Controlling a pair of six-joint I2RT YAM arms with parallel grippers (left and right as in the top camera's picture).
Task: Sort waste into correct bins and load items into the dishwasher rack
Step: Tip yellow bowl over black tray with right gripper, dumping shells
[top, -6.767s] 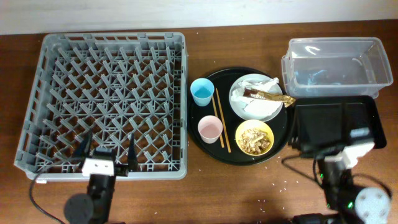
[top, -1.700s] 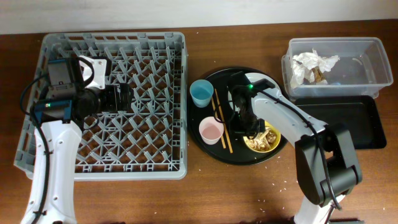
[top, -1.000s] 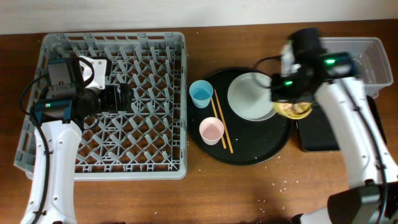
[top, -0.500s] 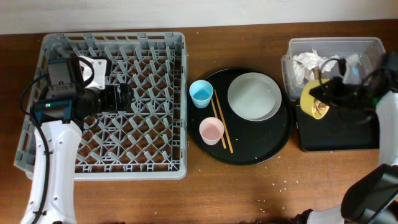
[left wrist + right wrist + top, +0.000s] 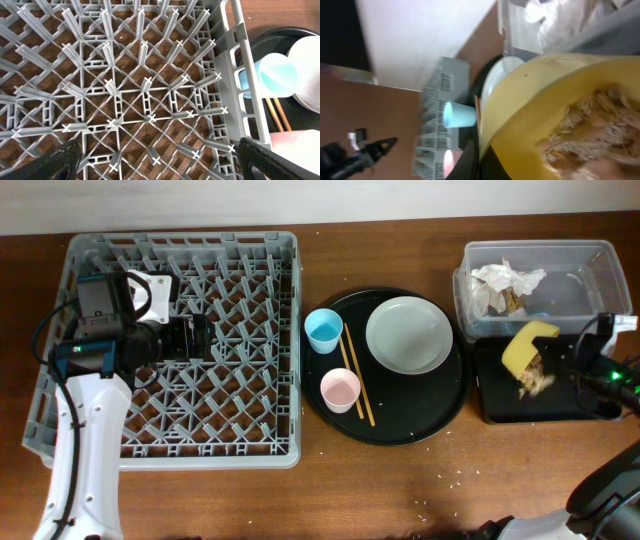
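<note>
My right gripper (image 5: pixel 562 362) is shut on the rim of the yellow bowl (image 5: pixel 528 346), which is tipped on its side over the shallow black tray (image 5: pixel 500 405). Beige food scraps (image 5: pixel 538 381) spill from it. In the right wrist view the bowl (image 5: pixel 555 95) fills the lower right of the frame with scraps (image 5: pixel 592 135) inside, and my right gripper (image 5: pixel 482 161) pinches its rim. The clear tub (image 5: pixel 590 268) holds white napkins (image 5: pixel 506 279) and a brown wrapper (image 5: pixel 514 301). My left gripper (image 5: pixel 190 338) hovers open over the grey dishwasher rack (image 5: pixel 270 450), with nothing between its fingertips (image 5: pixel 64 160).
A round black tray (image 5: pixel 400 425) carries the white plate (image 5: pixel 408 335), the light-blue cup (image 5: pixel 324 329), the pink cup (image 5: pixel 338 389) and the chopsticks (image 5: pixel 355 383). In the left wrist view the blue cup (image 5: pixel 274 75) stands just past the rack's wall (image 5: pixel 239 60).
My right arm carried the yellow bowl off the round tray to the right and tipped it over the black tray, where scraps now fall out. The left arm has shifted over the rack.
</note>
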